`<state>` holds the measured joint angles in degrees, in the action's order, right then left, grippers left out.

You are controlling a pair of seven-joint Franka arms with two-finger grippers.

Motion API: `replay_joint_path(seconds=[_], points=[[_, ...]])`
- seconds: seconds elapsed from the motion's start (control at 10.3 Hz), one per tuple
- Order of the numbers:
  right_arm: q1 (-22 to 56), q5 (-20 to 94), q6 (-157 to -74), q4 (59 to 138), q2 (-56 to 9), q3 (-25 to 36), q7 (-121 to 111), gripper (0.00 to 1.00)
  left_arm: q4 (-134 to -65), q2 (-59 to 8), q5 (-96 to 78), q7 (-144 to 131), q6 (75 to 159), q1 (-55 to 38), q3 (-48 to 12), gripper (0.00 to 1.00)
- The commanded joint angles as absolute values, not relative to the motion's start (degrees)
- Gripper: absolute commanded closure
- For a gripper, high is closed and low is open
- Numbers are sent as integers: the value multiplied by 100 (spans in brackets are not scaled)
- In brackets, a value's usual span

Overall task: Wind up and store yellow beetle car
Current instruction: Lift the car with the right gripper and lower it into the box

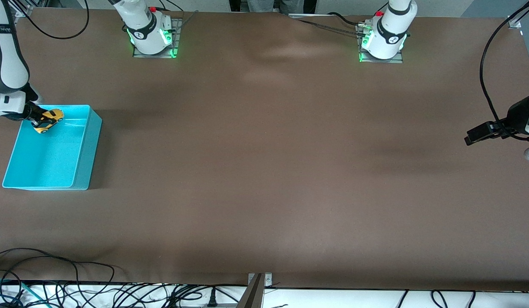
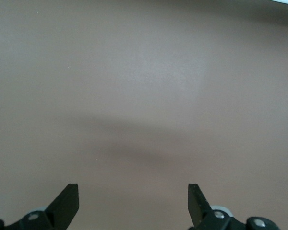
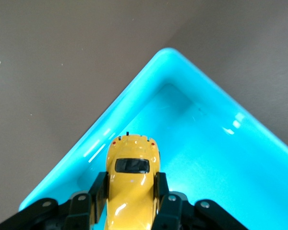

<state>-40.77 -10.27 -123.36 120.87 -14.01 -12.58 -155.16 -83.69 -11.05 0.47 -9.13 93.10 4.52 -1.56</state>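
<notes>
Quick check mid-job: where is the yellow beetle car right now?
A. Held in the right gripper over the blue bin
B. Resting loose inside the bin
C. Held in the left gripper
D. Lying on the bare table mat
A: the right gripper clamps the yellow beetle car over a corner of the turquoise bin; the left gripper waits open and empty.

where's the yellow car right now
The yellow beetle car is clamped in the right gripper, over a corner of the turquoise bin at the right arm's end of the table.
</notes>
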Motion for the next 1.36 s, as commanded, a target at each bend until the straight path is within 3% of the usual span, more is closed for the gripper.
replay_joint_path(seconds=[0.0, 0.48, 1.07, 1.16, 1.26], points=[[-4603, -1283, -12619, 11786, -2063, -1458, -15889, 99, -8367, -1134, 105, -765, 9343, 483, -184, 0], [-4869, -1292, -12937, 11584, -2636, -1617, -16250, 99, -8341, -1134, 97, -765, 9343, 483, -193, 0], [-4992, -1283, -13096, 11584, -2795, -1608, -16269, 94, -8270, -1125, 79, -747, 9325, 466, -211, 0], [-4992, -1283, -13096, 11584, -2804, -1608, -16269, 90, -8305, -1134, 97, -738, 9316, 422, -211, 0], [-5010, -1283, -13070, 11584, -2804, -1608, -16277, 66, -8297, -1134, 88, -764, 9316, 431, -211, 0]])
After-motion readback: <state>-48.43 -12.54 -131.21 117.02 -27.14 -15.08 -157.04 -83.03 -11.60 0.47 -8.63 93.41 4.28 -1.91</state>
